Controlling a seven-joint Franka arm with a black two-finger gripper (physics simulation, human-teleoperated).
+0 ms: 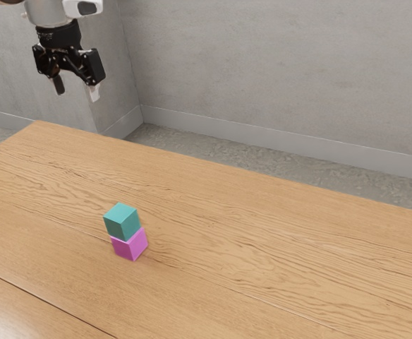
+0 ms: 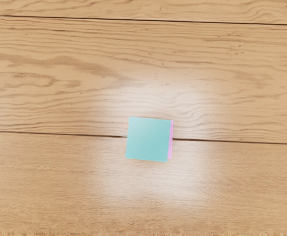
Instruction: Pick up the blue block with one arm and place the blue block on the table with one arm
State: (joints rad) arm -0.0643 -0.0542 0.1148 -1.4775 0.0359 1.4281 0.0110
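While two blocks make one stack on the single wooden table [image 1: 262, 233], the magenta block [image 1: 130, 246] is the lower one, resting on the tabletop. One teal-blue block [image 1: 122, 222], the task's thing, sits flat on top of the magenta block and touches it. It is set slightly off centre, towards the exterior view's left, so that one narrow magenta strip peeks out along one side of the blue top in the wrist view.

One black two-finger gripper [image 1: 77, 93] hangs well above the magenta block and well apart from it, over towards the exterior view's upper left. Its two fingers [image 1: 94, 93] point down and stand apart with a gap between them; the claw is released and grasps nothing. One robot arm [image 1: 49, 13] carries it.

Two dark seams run across the table in the wrist view: one [image 2: 232, 141] meets the stack, passing on both sides of the magenta block, and the other [image 2: 84, 18] lies apart from it. Beyond the magenta block, past the table's far edge, are a strip of grey floor [image 1: 192, 145], one pale skirting board [image 1: 276, 140] and a grey wall [image 1: 276, 63].
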